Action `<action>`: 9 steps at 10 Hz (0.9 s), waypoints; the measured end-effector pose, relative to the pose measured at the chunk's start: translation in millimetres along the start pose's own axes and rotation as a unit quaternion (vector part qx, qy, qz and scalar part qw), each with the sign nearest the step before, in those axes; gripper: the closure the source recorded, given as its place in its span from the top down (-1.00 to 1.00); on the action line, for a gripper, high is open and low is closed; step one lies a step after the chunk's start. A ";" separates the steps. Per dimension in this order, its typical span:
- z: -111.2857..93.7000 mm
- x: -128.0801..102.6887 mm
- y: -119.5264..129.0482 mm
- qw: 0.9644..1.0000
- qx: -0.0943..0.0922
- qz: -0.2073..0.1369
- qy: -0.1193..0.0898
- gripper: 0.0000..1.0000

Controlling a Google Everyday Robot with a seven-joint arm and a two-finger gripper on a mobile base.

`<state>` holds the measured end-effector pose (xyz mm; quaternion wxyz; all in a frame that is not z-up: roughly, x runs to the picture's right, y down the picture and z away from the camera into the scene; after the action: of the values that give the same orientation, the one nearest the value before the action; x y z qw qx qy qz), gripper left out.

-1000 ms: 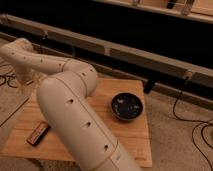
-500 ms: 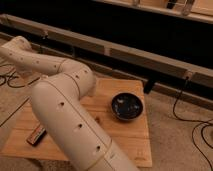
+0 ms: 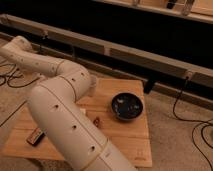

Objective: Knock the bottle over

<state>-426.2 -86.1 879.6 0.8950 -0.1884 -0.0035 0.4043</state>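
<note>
The arm (image 3: 60,112) has shifted, uncovering a small red-brown object (image 3: 96,120) just left of the bowl (image 3: 126,106) on the counter (image 3: 131,144); the tool (image 3: 18,46) reaches far left of the bowl, and I cannot tell how wide it is.

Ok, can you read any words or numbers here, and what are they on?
None can be read.
The bowl, the small red-brown thing, the dark flat thing and the wooden table show no letters.
The arm bears only dark dots.
The tool is out of view; the arm runs off the left edge.
</note>
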 end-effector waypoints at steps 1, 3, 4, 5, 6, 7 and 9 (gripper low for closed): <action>0.4 0.0 -4.2 1.000 0.005 0.003 0.000 0.30; 0.2 4.5 -10.2 1.000 0.011 0.008 0.005 0.30; -0.6 8.6 -11.3 1.000 0.013 0.008 0.012 0.30; -3.4 20.0 -11.9 0.999 0.016 0.007 0.029 0.30; -7.1 33.6 -11.6 0.999 0.020 0.004 0.050 0.30; -11.0 47.9 -11.2 0.997 0.025 0.001 0.072 0.30; -23.2 84.2 -4.3 0.992 0.030 -0.008 0.124 0.30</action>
<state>-362.8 -35.4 847.2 0.8969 -0.2096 0.1181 0.3711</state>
